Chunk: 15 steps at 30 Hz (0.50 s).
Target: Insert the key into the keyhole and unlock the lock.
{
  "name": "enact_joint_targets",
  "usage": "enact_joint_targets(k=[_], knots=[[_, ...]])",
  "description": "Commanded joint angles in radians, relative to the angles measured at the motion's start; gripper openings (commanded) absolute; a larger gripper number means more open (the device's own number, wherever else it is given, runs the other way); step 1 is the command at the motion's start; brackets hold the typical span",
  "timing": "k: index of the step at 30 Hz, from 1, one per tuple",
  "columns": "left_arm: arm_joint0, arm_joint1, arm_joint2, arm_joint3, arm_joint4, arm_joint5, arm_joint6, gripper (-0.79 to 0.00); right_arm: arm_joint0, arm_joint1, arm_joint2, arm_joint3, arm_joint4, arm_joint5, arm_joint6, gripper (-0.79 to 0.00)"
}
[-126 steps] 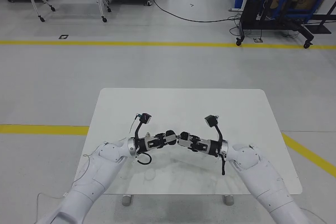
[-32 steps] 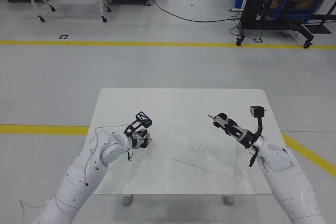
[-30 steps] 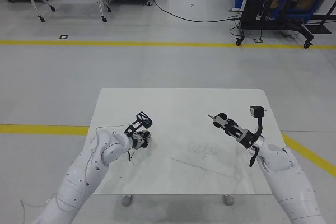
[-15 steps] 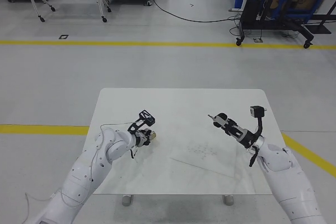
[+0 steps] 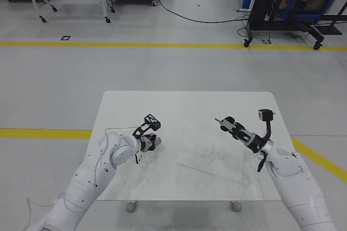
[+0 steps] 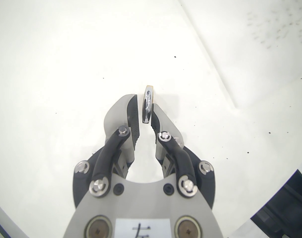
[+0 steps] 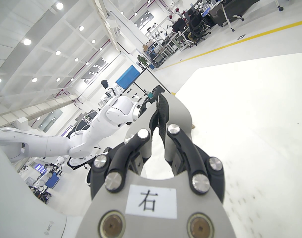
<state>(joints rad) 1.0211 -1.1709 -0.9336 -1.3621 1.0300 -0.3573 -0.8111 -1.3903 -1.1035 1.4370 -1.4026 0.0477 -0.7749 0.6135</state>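
On the left half of the white bench [image 5: 220,104], the top view places the left gripper [image 5: 151,141] low over the surface, with the lock [image 5: 158,138] as a small brass speck just past its tip. That view is too distant to tell how the lock sits in the gripper.

The left wrist view gives that detail. There the lock is edge-on, a thin piece with a shiny face and a brass rim, standing nearly upright between the two fingertips. One dark finger pad [image 6: 133,111] stands off from the lock, and a narrow strip of bench shows between them. The other finger lies right against the lock's far face. The left gripper is therefore slightly open around the lock, not clamped on it. A faint straight scuff line crosses the bench beyond it.

On the right half of the bench, the top view shows the right gripper [image 5: 222,123] raised above the surface and pointing toward the middle. It is well apart from the lock. A thin pale stub, the key [image 5: 217,120], sticks out of its tip.

The right wrist view looks along the fingers, whose ribbed pads are closed together. The key itself cannot be made out between them. The left arm lies farther off beyond the fingertips.
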Motion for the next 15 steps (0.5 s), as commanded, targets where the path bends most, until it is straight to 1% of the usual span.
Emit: enact_joint_targets(k=[1, 6, 8, 9, 10, 15], knots=[[-0.001, -0.001, 0.001, 0.001, -0.005, -0.004, 0.002, -0.659, 0.0, 0.0, 0.0, 0.0, 0.0, 0.0, 0.0, -0.785], [-0.022, -0.007, 0.016, 0.019, -0.007, -0.016, -0.001, -0.65, 0.0, 0.0, 0.0, 0.0, 0.0, 0.0, 0.0, -0.785], [-0.037, -0.012, 0.026, 0.037, -0.01, -0.018, -0.005, -0.683, 0.0, 0.0, 0.0, 0.0, 0.0, 0.0, 0.0, -0.785], [-0.044, -0.014, 0.031, 0.047, -0.012, -0.018, -0.008, -0.723, 0.0, 0.0, 0.0, 0.0, 0.0, 0.0, 0.0, -0.785], [-0.05, -0.017, 0.037, 0.056, -0.014, -0.018, -0.007, -0.785, 0.0, 0.0, 0.0, 0.0, 0.0, 0.0, 0.0, -0.785], [-0.068, -0.029, 0.058, 0.097, -0.03, -0.018, 0.014, -0.785, 0.0, 0.0, 0.0, 0.0, 0.0, 0.0, 0.0, -0.785]])
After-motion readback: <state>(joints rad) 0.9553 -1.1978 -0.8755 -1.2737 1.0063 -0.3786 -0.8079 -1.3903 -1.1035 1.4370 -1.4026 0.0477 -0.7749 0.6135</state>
